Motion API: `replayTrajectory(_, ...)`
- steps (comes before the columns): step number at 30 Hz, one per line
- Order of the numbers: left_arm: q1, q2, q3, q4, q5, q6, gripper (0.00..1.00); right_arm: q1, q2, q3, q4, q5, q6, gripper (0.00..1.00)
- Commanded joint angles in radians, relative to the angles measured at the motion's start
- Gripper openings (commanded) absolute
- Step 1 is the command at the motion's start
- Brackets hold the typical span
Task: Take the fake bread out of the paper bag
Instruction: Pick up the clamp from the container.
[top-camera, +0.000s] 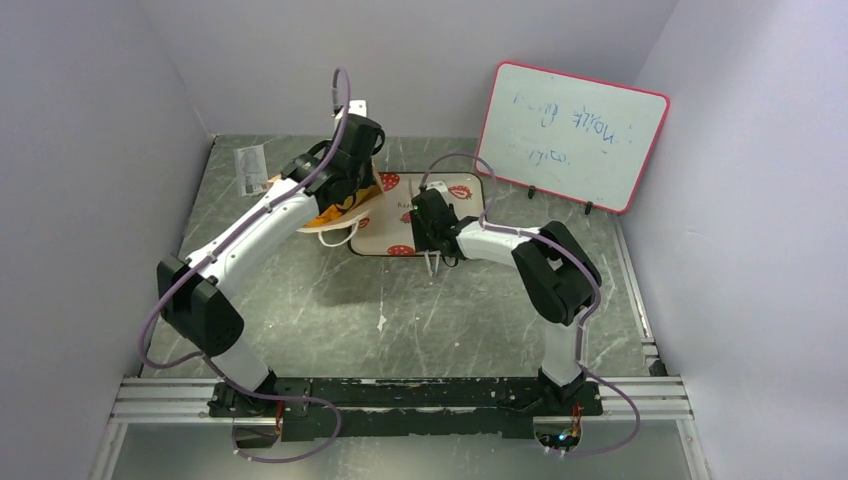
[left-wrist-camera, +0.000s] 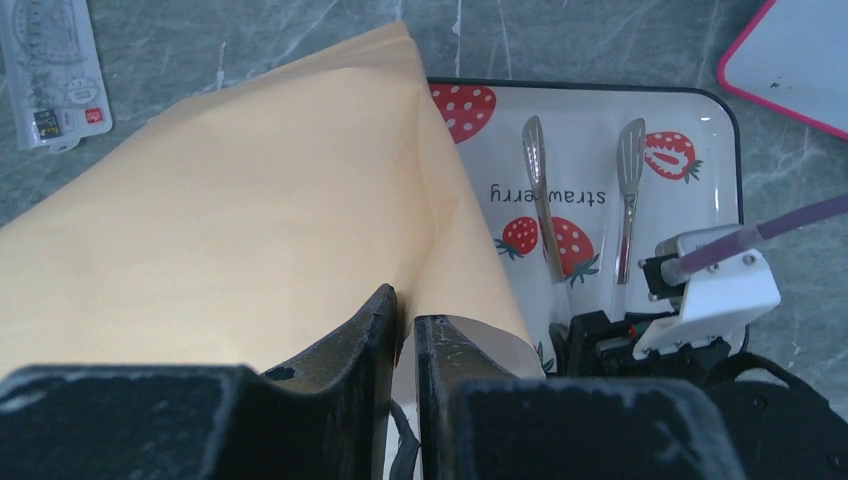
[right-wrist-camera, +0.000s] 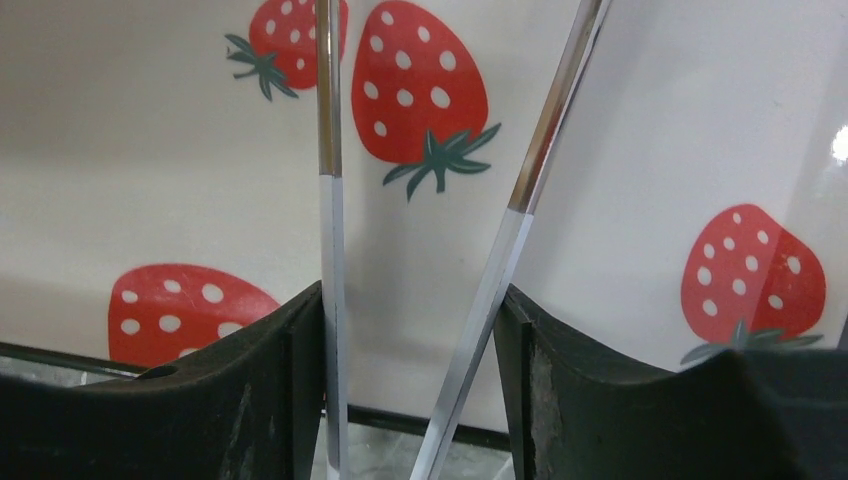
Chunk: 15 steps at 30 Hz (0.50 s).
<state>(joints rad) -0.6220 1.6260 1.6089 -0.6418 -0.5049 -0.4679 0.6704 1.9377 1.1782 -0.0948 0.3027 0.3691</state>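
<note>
The tan paper bag (left-wrist-camera: 250, 200) is held up and tilted over the left end of the strawberry-print tray (left-wrist-camera: 690, 110), seen from above as an orange-tan shape (top-camera: 338, 214). My left gripper (left-wrist-camera: 403, 315) is shut on the bag's paper edge, and it hides much of the bag in the top view (top-camera: 350, 185). The fake bread is hidden. The silver tongs (left-wrist-camera: 541, 200) lie on the tray with their tips pointing away. My right gripper (right-wrist-camera: 410, 310) stands at the tray's near edge (top-camera: 437, 245), its fingers pressed against both tong arms (right-wrist-camera: 328, 230).
A pink-framed whiteboard (top-camera: 572, 135) leans at the back right. A clear ruler packet (top-camera: 250, 168) lies at the back left on the green marbled table. Grey walls close in three sides.
</note>
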Motion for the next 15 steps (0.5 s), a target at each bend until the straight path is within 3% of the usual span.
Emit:
replayTrajectory(1,-0.038,0.065,0.085,-0.032,-0.054,0.017,0.07,-0.003,-0.073,-0.036,0.023,-0.003,0.013,0.44)
replayTrajectory(15,-0.062,0.217,0.254,-0.093,-0.110,0.189,0.07,0.000,-0.256,-0.114,-0.063,-0.028,0.043,0.38)
